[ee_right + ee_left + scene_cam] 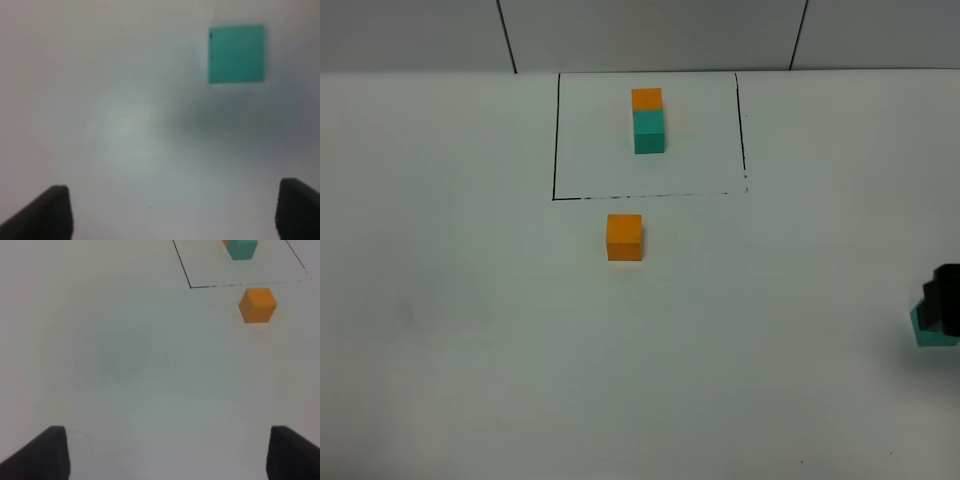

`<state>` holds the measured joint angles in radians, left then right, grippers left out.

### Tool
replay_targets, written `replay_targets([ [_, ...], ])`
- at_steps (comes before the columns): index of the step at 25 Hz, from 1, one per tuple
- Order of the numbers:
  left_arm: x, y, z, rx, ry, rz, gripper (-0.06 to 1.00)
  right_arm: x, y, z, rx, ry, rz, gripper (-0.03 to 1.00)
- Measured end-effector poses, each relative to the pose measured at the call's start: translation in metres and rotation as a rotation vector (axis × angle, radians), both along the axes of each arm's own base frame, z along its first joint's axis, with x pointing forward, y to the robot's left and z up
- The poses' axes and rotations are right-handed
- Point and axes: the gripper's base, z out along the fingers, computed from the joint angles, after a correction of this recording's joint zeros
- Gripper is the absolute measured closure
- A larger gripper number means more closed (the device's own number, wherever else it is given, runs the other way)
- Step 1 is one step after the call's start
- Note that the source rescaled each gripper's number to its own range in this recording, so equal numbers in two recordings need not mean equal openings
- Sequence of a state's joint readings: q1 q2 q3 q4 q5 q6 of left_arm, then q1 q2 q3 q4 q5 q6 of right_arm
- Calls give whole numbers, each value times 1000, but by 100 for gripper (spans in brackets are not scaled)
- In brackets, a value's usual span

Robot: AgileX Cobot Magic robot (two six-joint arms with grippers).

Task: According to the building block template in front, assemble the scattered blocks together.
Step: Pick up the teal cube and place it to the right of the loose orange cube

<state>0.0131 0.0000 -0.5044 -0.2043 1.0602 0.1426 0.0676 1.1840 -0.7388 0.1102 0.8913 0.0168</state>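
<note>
The building block template (648,118) is an orange cube joined to a teal one, inside a black-lined rectangle (556,140) at the back middle. One scattered block, the loose orange cube (625,237) (257,304), sits just in front of that frame. The other, the teal cube (928,331) (236,53), lies at the far right edge, partly covered by the black body of my right arm (947,298). My right gripper (172,215) is open above the table, with the teal cube ahead of its fingertips and apart from them. My left gripper (170,457) is open and empty, well short of the orange cube.
The white table (470,330) stretches left and forward of the cubes. A grey panelled wall (650,30) rises behind the template. The frame's near line (215,286) runs close to the loose orange cube.
</note>
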Motion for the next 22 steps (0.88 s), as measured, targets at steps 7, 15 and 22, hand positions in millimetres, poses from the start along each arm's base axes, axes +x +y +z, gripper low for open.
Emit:
replay_targets([
  [7,0,0,0,0,0,0,11,44,-6,-45,-49,52,37,30],
  [15,0,0,0,0,0,0,11,56,-25,-77,-65,131,24,30],
  [22,0,0,0,0,0,0,11,63,-27,-89,-74,130,54,30],
])
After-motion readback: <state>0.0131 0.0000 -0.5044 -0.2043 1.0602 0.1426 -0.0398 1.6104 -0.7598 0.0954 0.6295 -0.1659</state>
